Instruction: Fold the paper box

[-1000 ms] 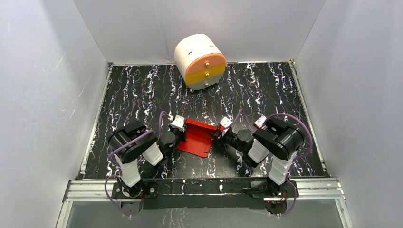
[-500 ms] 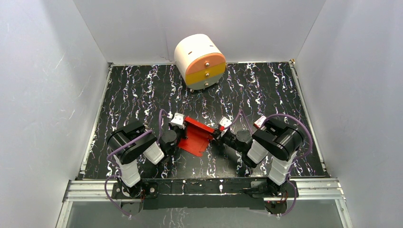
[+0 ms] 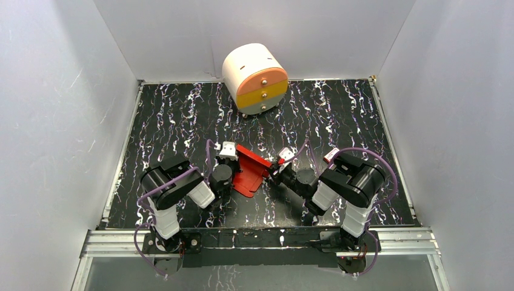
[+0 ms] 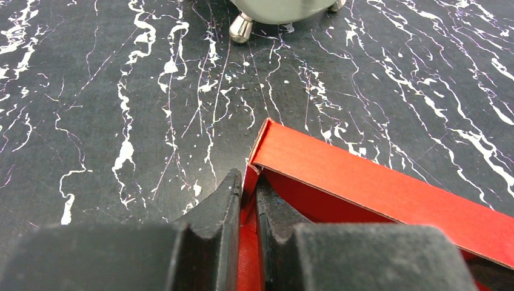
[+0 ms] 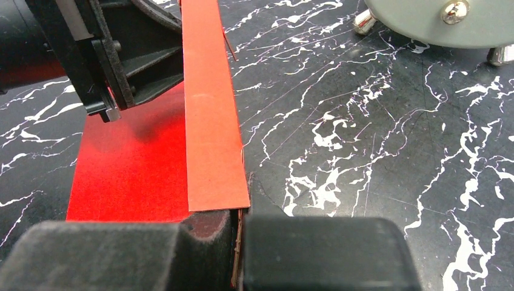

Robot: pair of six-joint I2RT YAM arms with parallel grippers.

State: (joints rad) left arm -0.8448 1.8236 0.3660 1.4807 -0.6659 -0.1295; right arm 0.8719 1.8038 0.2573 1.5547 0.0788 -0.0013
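Observation:
The red paper box (image 3: 248, 171) lies partly folded on the black marbled table between my two arms, its far strip standing up. My left gripper (image 3: 232, 165) is shut on the box's left edge; in the left wrist view the fingers (image 4: 221, 203) pinch a red flap beside the raised strip (image 4: 376, 182). My right gripper (image 3: 276, 172) is shut on the box's right edge; in the right wrist view the card (image 5: 209, 121) runs into the closed jaws, with the flat red panel (image 5: 133, 176) to its left.
A round white, orange and yellow drawer unit (image 3: 254, 77) stands at the back middle; its metal feet show in the left wrist view (image 4: 241, 27) and in the right wrist view (image 5: 363, 21). White walls enclose the table. A metal rail (image 3: 260, 239) runs along the near edge.
The right gripper has closed on the box while the left kept holding it. The box has narrowed and its far strip has risen more upright.

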